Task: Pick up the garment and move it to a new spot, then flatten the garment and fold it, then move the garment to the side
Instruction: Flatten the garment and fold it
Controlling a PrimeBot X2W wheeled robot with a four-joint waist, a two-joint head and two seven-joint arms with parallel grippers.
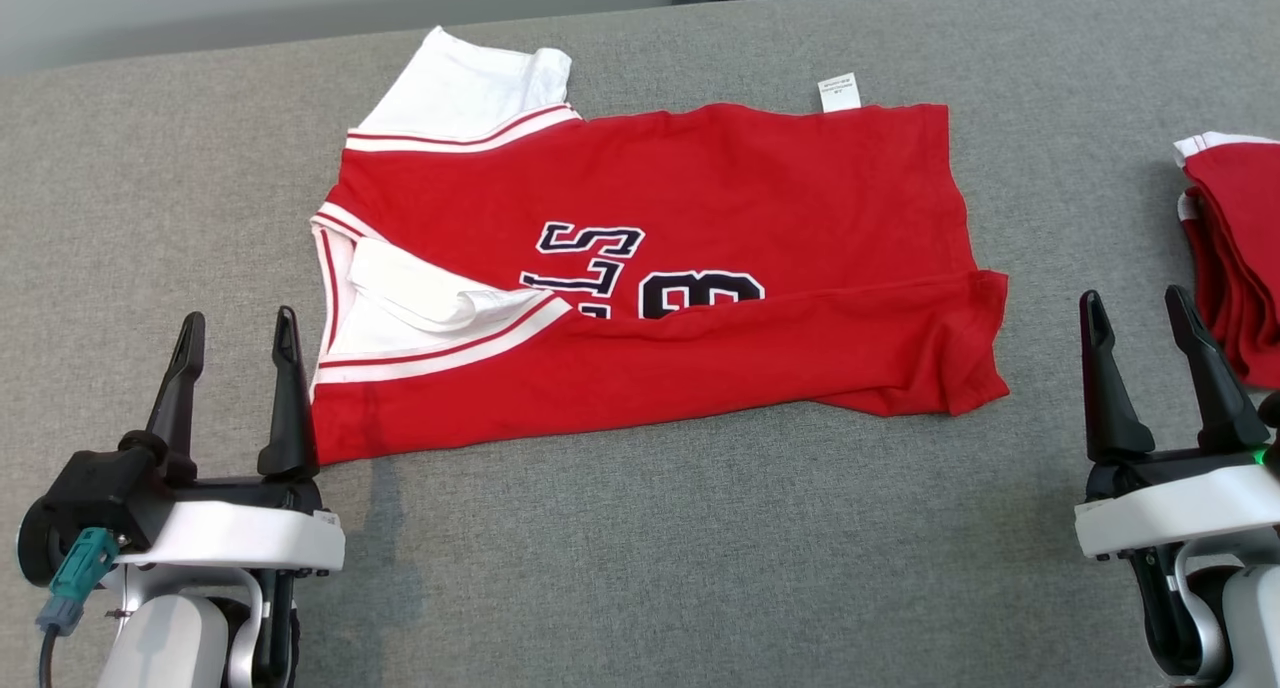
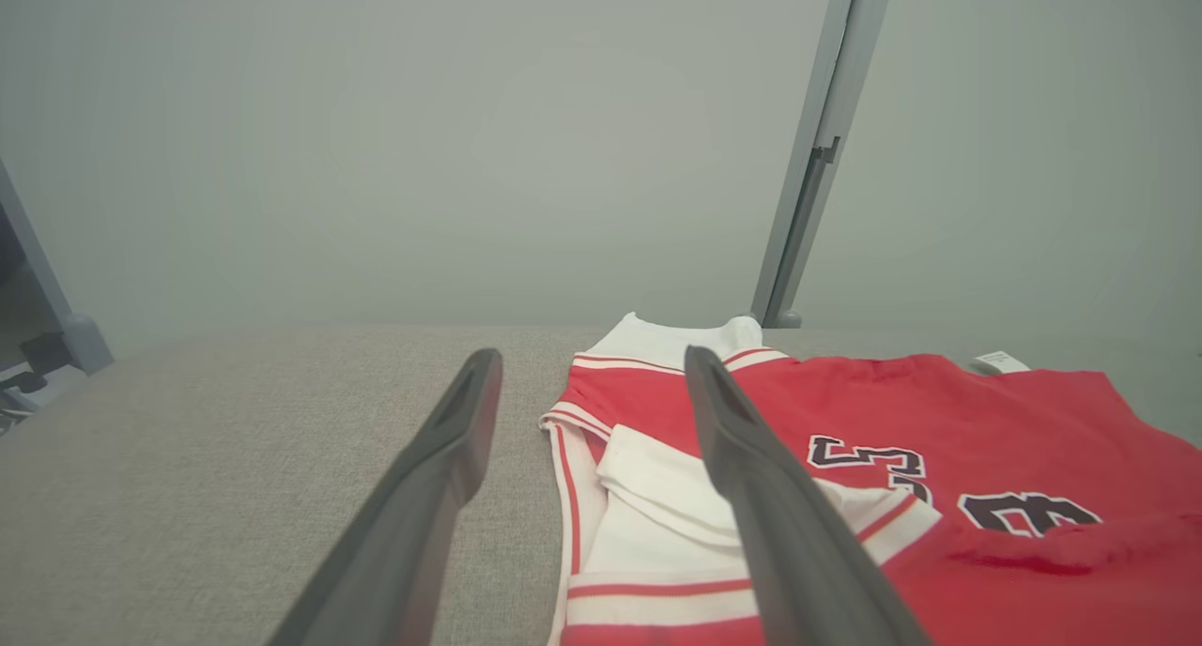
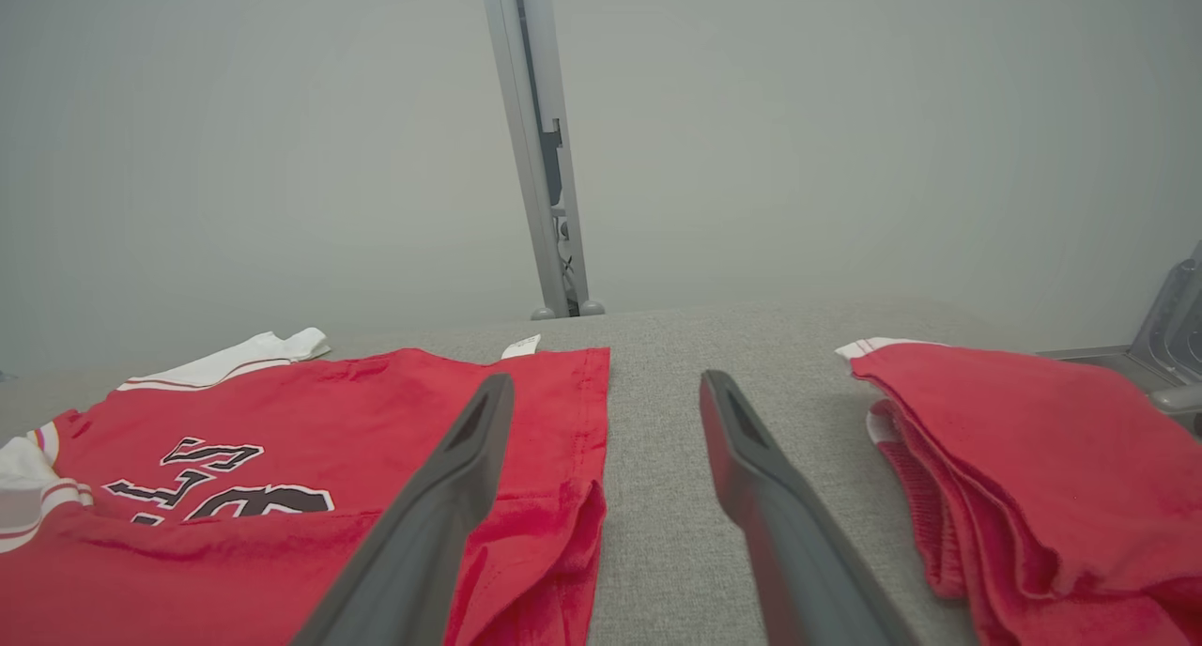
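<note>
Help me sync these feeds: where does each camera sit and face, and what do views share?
Head view: on the head, looking down at the red jersey on the grey table; open left gripper and right gripper at the bottom corners.
Left wrist view: on that wrist, along its fingers, over the jersey's sleeves toward the wall.
Right wrist view: on that wrist, along its fingers, between jersey and folded red stack.
Shared: the jersey's white label.

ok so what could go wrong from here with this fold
1. The near flap of the jersey lies crooked and wrinkled, so another fold would likely come out skewed.
2. The white sleeve is bunched up beside that flap and may stay crumpled.
3. The pile of folded red clothes sits close beside the open right gripper; a sideways move could knock it.
</note>
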